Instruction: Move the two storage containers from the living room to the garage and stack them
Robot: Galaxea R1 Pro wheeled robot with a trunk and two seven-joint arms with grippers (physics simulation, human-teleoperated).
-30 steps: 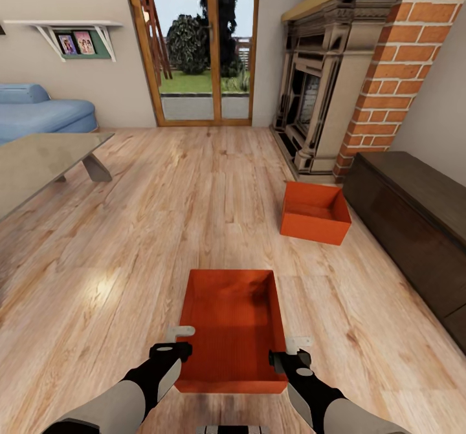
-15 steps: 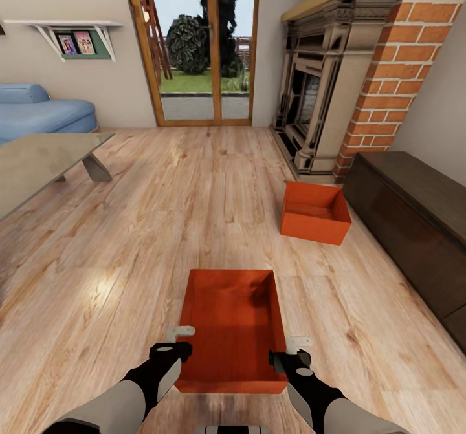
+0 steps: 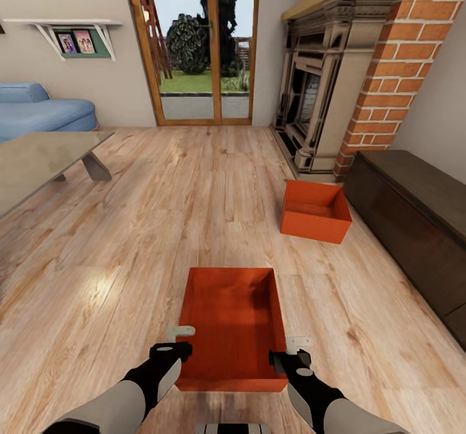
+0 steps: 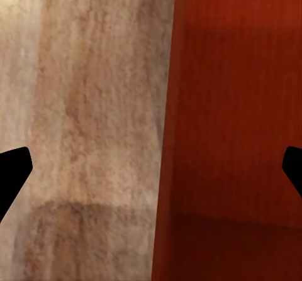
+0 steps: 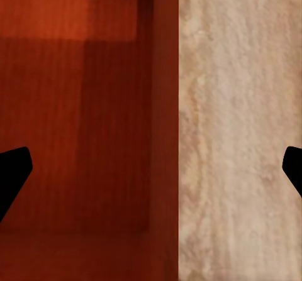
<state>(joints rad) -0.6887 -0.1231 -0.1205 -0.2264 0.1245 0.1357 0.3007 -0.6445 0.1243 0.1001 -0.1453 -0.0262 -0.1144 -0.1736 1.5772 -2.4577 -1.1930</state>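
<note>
In the living room, one orange-red storage container (image 3: 233, 324) lies on the light wood planks just in front of me. My left gripper (image 3: 176, 342) is at its left wall and my right gripper (image 3: 292, 350) at its right wall, both near the bin's close end. In the left wrist view the left gripper (image 4: 151, 168) is open, its dark fingertips (image 4: 12, 171) wide apart astride the container wall (image 4: 226, 136). The right gripper (image 5: 151, 168) is open the same way over the other wall (image 5: 94, 124). The second storage container (image 3: 314, 211) sits further off to the right, beside the cabinet.
A dark low cabinet (image 3: 414, 220) runs along the right wall, with the red brick fireplace (image 3: 336, 85) beyond it. The glass-topped table (image 3: 39, 162) and blue sofa (image 3: 39, 114) are at the left. A glass door (image 3: 194, 46) is straight ahead across open plank floor (image 3: 181, 214).
The whole picture has crept up a few pixels, so the camera moved slightly. A thin shadow now shows under the near bin's close edge. Both grippers keep their places at its walls.
</note>
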